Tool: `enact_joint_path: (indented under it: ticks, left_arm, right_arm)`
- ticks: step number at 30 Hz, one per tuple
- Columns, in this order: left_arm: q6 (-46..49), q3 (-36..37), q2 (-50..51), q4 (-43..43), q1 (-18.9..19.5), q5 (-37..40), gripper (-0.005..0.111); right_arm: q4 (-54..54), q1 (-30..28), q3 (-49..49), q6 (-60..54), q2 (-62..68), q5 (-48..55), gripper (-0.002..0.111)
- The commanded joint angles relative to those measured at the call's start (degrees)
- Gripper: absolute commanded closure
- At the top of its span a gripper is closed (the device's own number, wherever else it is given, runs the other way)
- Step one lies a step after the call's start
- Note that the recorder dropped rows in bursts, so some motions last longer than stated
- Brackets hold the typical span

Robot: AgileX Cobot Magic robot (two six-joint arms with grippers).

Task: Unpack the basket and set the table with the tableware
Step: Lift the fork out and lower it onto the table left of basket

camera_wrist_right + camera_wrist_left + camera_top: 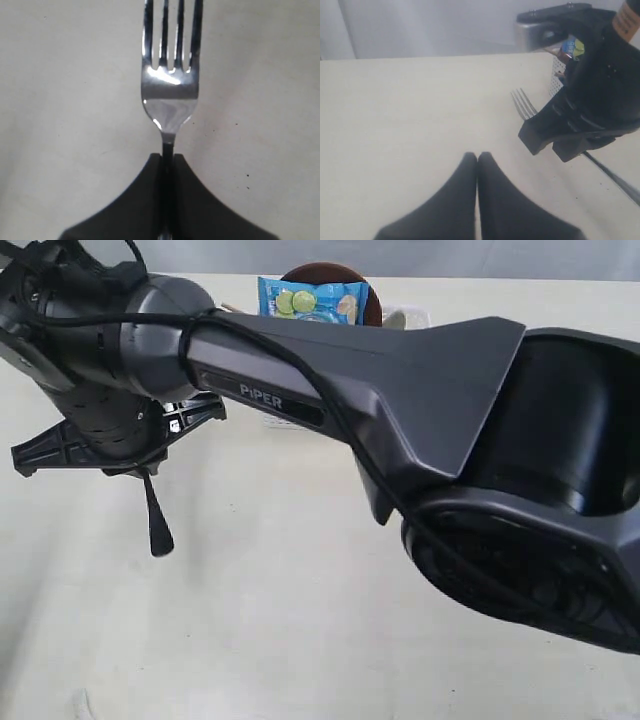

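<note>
Fork (169, 90) is not plain in the exterior view, where the right arm (400, 390) crosses over the tabletop (300, 630) and hides most of the basket (412, 316); a chip bag (312, 298) and brown plate (335, 272) show above it. In the left wrist view the left claw (477, 159) is pressed together, empty, while the right claw (552, 145), near the basket, holds the fork low over the tabletop, tines out one side, handle out the other. In the right wrist view that claw pinches the fork's neck, tines pointing straight away along its line.
</note>
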Motion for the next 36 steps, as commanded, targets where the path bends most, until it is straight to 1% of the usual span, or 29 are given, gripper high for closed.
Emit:
enact_joint_path:
  ticks: [1, 5, 8, 12, 15, 17, 20, 25, 31, 36]
  left_arm:
    - [-0.24, 0.18, -0.15, 0.47, -0.29, -0.61, 0.107]
    - [-0.24, 0.18, -0.15, 0.47, -0.29, -0.61, 0.107]
    - [-0.24, 0.18, -0.15, 0.47, -0.29, -0.61, 0.107]
    - [-0.24, 0.18, -0.15, 0.47, -0.29, -0.61, 0.107]
    - [-0.24, 0.18, -0.15, 0.47, -0.29, -0.61, 0.107]
    - [-0.24, 0.18, -0.15, 0.47, -0.29, -0.61, 0.107]
    - [-0.24, 0.18, -0.15, 0.47, -0.29, -0.61, 0.107]
    - [-0.24, 0.18, -0.15, 0.47, -0.29, -0.61, 0.107]
    - [-0.24, 0.18, -0.15, 0.47, -0.29, -0.61, 0.107]
    - [-0.24, 0.18, -0.15, 0.47, -0.29, -0.61, 0.107]
  right_arm:
    - [-0.21, -0.16, -0.32, -0.66, -0.79, -0.84, 0.109]
    - [2.85, -0.82, 0.89, -0.17, -0.90, -3.98, 0.109]
    - [3.42, -0.93, 9.29, 4.99, -3.25, -12.16, 0.109]
    - [3.42, -1.37, 23.75, 11.85, -7.20, -24.11, 0.109]
    - [3.42, -1.47, 30.75, 13.70, -9.04, -29.55, 0.109]
    - [3.42, -1.69, 33.09, 14.06, -9.90, -31.36, 0.109]
    - [3.42, -1.69, 33.89, 15.92, -10.24, -32.84, 0.109]
    - [3.42, -1.69, 34.01, 22.15, -10.24, -37.27, 0.109]
    - [0.53, -1.69, 34.01, 22.39, -10.02, -36.54, 0.109]
    - [-1.98, -1.69, 34.01, 24.85, -10.02, -36.40, 0.109]
